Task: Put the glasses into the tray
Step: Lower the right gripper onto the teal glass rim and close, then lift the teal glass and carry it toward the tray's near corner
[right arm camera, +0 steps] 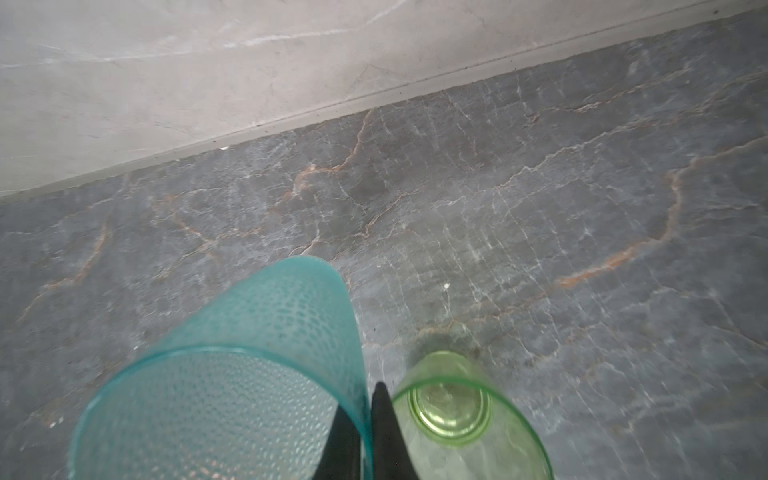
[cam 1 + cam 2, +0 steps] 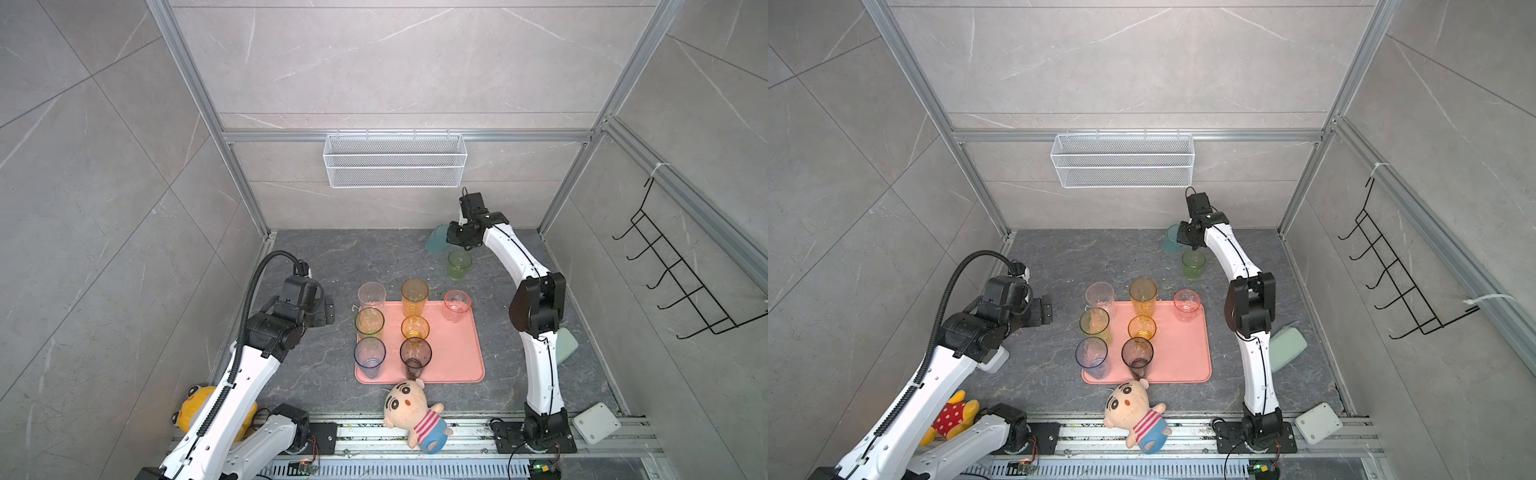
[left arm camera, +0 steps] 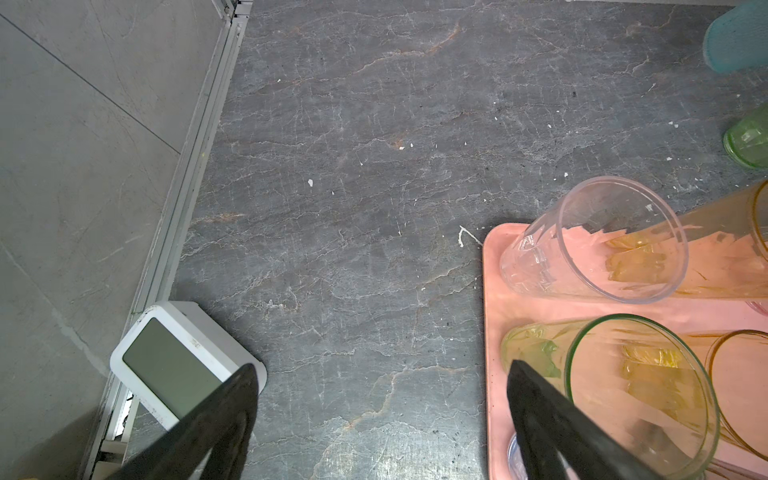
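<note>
The teal glass (image 1: 249, 374) sits off the tray (image 2: 457, 357), at the back right of the tabletop (image 2: 311, 257), tilted, its wall pinched between the right fingers (image 1: 385, 436), one inside, one outside. The green glass (image 1: 453, 411) stands just beside the outer finger, on the tray side. The left fingers (image 3: 232, 399) are spread wide, empty, beside the tray.

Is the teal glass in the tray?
Out: the teal glass is near the back wall, off the tray, pinched by the right tool.

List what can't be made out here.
Teal glass: right gripper hides part in both top views; bottom edge cuts it in the right wrist view.
Yellow plush: left arm covers part in both top views.
Green box: right arm covers part in both top views.
</note>
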